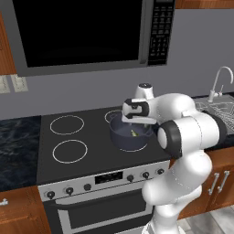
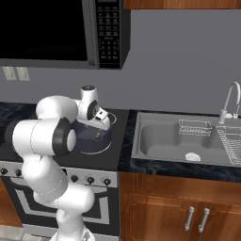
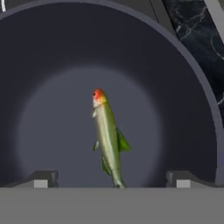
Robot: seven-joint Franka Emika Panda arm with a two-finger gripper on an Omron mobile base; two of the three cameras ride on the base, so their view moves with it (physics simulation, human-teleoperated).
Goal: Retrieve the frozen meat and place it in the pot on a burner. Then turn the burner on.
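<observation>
Hand view, frozen meat (image 3: 107,138) lying on the floor of the pot (image 3: 52,57), between and apart from the spread, released fingertips (image 3: 41,178) of the gripper (image 3: 112,179), pot on the cooktop (image 1: 91,160).

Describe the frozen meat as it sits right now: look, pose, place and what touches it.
The frozen meat is a slim, fish-shaped piece, glossy greenish-yellow with an orange-red tip and small green fins. It lies on the floor of the dark blue-grey pot, near the middle and well clear of the walls. The gripper hangs over it with jaws spread wide, one fingertip on each side, neither touching it. In the left base view it shows as a small scrap in the pot.
</observation>
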